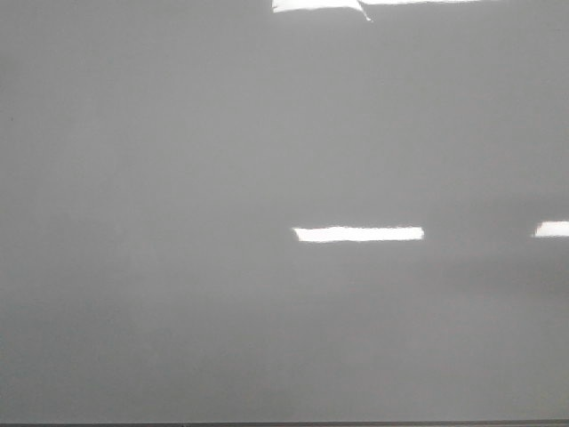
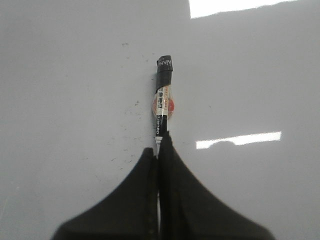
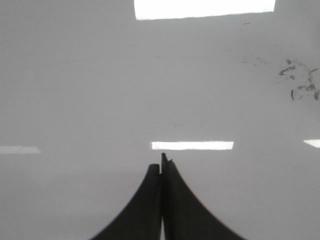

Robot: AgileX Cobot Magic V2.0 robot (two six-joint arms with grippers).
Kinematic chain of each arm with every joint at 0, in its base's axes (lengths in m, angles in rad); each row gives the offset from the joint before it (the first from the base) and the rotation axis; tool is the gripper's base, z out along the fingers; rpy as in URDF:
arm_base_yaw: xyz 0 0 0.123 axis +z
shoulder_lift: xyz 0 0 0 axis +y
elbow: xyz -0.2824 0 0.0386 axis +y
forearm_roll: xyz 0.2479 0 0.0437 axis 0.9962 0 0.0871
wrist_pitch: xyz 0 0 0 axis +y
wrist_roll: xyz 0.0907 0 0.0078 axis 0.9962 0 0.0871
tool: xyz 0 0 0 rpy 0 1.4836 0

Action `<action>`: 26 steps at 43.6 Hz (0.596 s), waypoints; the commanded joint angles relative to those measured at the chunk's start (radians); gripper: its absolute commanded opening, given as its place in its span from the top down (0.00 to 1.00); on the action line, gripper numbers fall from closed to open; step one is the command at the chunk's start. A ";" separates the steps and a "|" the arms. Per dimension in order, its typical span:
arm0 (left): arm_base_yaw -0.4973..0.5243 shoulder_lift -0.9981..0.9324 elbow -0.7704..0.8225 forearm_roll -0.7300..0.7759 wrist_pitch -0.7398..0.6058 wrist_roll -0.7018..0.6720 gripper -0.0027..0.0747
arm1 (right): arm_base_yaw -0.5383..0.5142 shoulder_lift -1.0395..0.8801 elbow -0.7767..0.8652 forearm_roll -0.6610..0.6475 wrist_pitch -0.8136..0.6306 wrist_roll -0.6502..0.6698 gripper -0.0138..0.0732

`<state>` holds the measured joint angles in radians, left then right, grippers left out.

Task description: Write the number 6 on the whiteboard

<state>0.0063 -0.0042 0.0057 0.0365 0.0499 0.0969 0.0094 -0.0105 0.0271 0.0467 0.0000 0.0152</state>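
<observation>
Left end effector (image 2: pixel 159 150) is closed on nothing, with a marker (image 2: pixel 163 97) lying on the whiteboard (image 2: pixel 70 75) beyond its fingertips. Right end effector (image 3: pixel 161 167) has its fingers pressed together with nothing between them. Some faint dark smudges (image 3: pixel 299 82) sit on the board farther out on that side. Front view is just grey board (image 1: pixel 178 178) with glare strips; can't spot any 6 on it.
</observation>
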 commanded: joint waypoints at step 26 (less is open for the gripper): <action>0.000 -0.015 0.003 -0.008 -0.078 -0.004 0.99 | -0.004 -0.018 -0.005 -0.010 -0.092 -0.008 0.92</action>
<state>0.0063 -0.0042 0.0057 0.0365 0.0499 0.0969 0.0094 -0.0105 0.0271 0.0467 0.0000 0.0152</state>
